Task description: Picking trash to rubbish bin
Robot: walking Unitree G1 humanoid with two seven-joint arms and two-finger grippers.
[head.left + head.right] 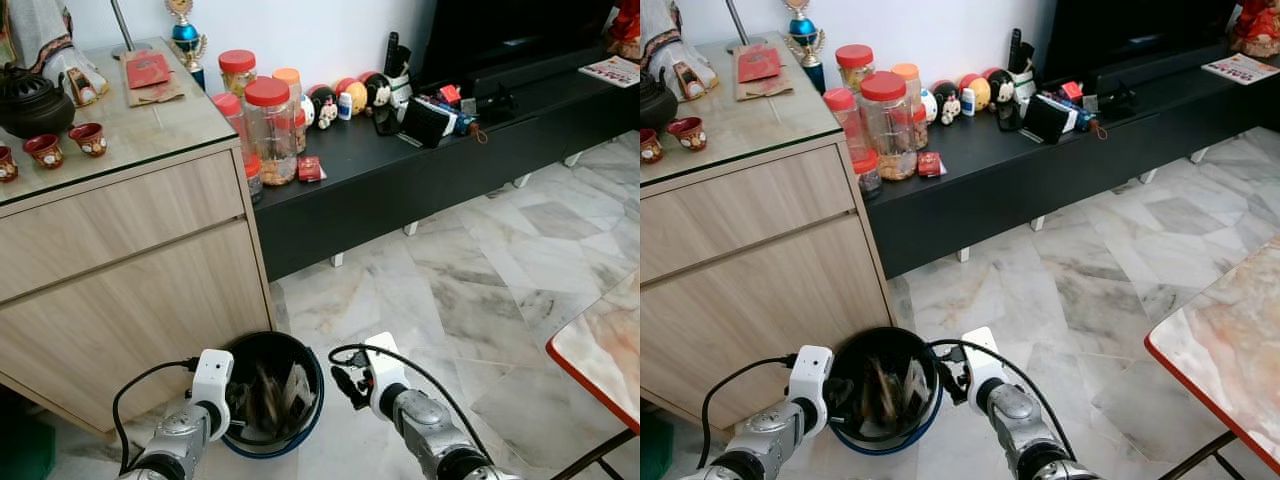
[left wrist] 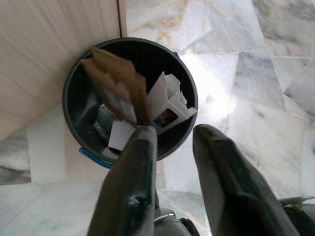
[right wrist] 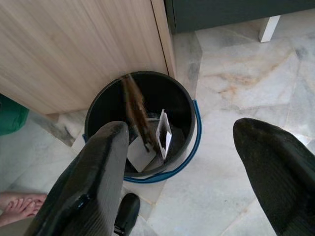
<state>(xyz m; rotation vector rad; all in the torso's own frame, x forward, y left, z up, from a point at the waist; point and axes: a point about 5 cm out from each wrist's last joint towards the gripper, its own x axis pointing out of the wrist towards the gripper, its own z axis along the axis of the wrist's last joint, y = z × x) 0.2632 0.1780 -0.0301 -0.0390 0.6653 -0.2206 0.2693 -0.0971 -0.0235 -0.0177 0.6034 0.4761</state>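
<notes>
both grippers hang open by the bin (image 1: 318, 385), left gripper (image 2: 174, 147) and right gripper (image 3: 184, 142), trash (image 2: 123, 88) inside below them.

Marble tabletop (image 1: 607, 345) cut by edge

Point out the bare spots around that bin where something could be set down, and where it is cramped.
Free: the marble floor between the black TV bench and the marble-topped table. Cramped: the rubbish bin stands against the wooden cabinet, already holds cardboard and paper, and is flanked by the left tool and right tool.
</notes>
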